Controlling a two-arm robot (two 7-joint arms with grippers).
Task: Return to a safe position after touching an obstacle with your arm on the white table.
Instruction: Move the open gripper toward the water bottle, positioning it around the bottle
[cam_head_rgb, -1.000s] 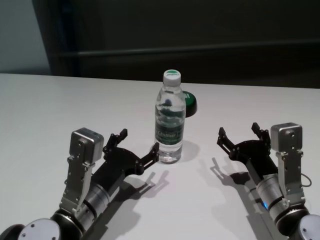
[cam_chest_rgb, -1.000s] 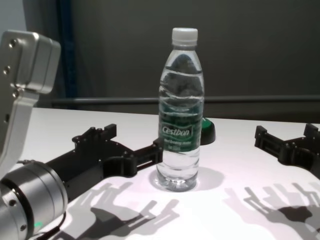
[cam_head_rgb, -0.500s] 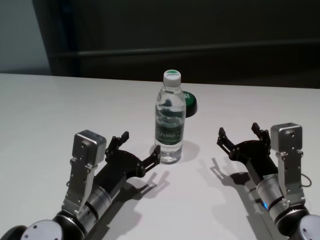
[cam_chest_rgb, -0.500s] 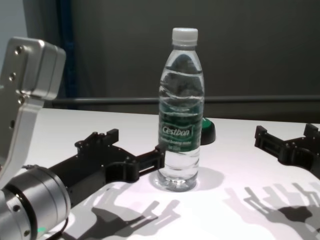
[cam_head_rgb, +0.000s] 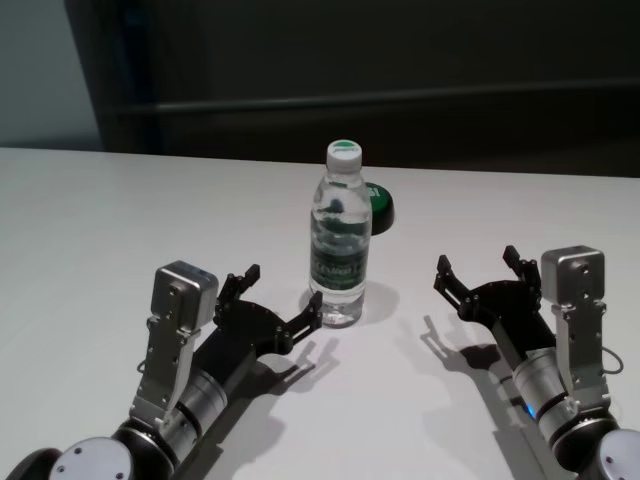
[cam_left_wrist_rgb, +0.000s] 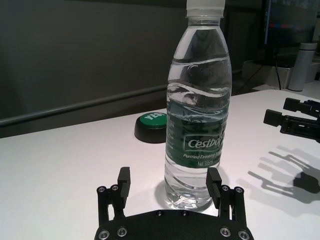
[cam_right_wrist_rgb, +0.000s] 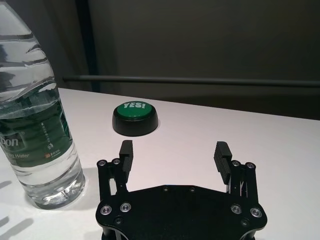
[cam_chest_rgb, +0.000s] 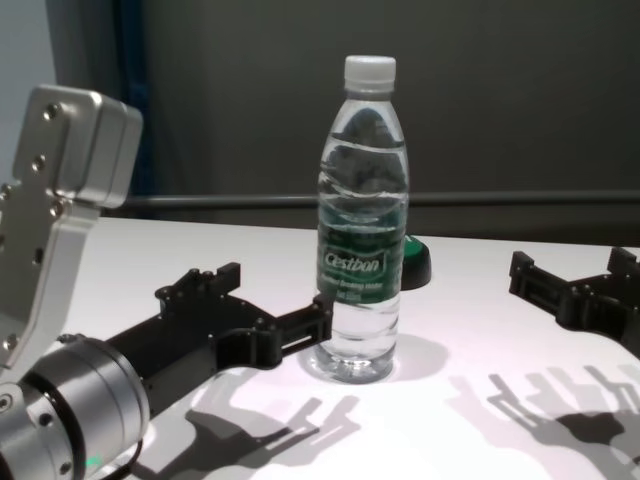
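Upright bottle (cam_head_rgb: 339, 247), nearly full, judged top-heavy and slick, best taken at label; released left gripper (cam_head_rgb: 277, 304) near its base, right gripper (cam_head_rgb: 482, 270) released, apart.

Clear glossy plastic bottle (cam_chest_rgb: 361, 220), smooth matt white table (cam_head_rgb: 120, 220), matt black left gripper (cam_head_rgb: 283, 299) on brushed-metal wrist.

Probably a lab: bare white table (cam_head_rgb: 120, 200), dark backdrop.
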